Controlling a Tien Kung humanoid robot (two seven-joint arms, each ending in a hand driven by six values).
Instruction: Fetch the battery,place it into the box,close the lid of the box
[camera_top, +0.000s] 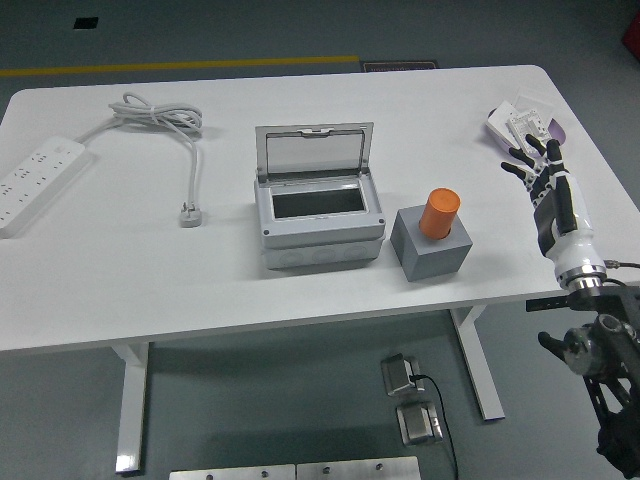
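A white power strip (37, 180) lies far to the left of the grey box (320, 215), at the left edge of the white table (150, 290), and its coiled white cable (160, 118) runs toward the box and ends in a plug (190, 214) well short of the box's left wall. The box sits near the middle of the table with its clear lid (314, 150) standing upright at the back, the dark inside showing and holding nothing visible. Just to the right of the box, close but apart from it, stands a grey block (428, 250), and the orange cylindrical battery (440, 213) sits upright in the top of that block. Well to the right of the box, near the table's right edge, the right hand (550, 195) hovers palm toward the camera, its black fingers (520, 160) spread wide and holding nothing. Just beyond those fingertips, farther from the box, lies a small white and purple object (525, 122).
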